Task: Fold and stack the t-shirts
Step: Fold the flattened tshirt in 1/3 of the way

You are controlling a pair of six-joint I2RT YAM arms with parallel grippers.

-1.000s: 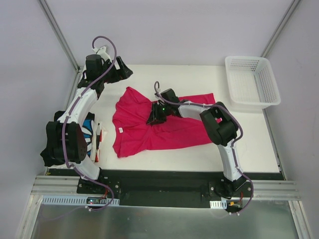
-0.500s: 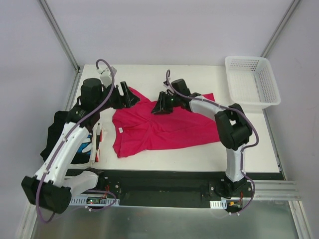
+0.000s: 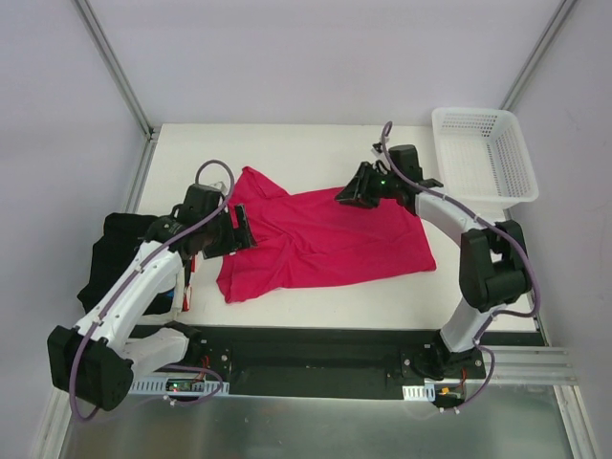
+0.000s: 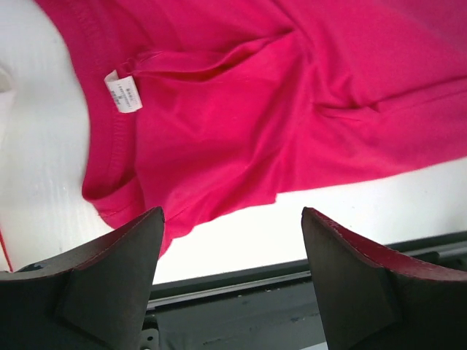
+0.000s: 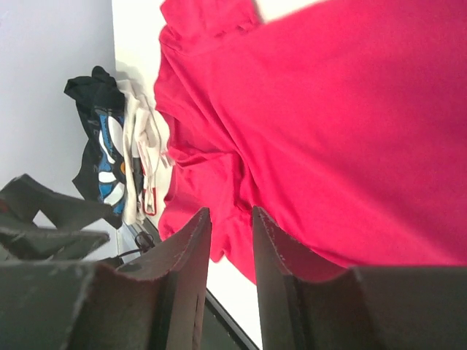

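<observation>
A crimson-pink t-shirt point(image 3: 325, 239) lies spread on the white table point(image 3: 287, 143), creased along its left half. Its neck label point(image 4: 122, 93) shows in the left wrist view. My left gripper point(image 3: 244, 228) hovers at the shirt's left edge, jaws wide open and empty point(image 4: 232, 213). My right gripper point(image 3: 352, 191) sits over the shirt's back edge, right of its middle; its fingers point(image 5: 201, 219) stand a narrow gap apart with no cloth between them. More t-shirts lie bunched at the table's left edge: a black one with blue-and-white print point(image 5: 106, 168) and white and red edges point(image 3: 186, 287).
A white lattice basket point(image 3: 483, 153) stands at the back right corner. A black rail point(image 3: 306, 344) runs along the near edge under the arm bases. Metal frame posts point(image 3: 115, 67) rise at the back corners.
The left arm swung from the back left corner down to the shirt's left edge. The right gripper moved right and back across the shirt, whose right half now lies flatter.
</observation>
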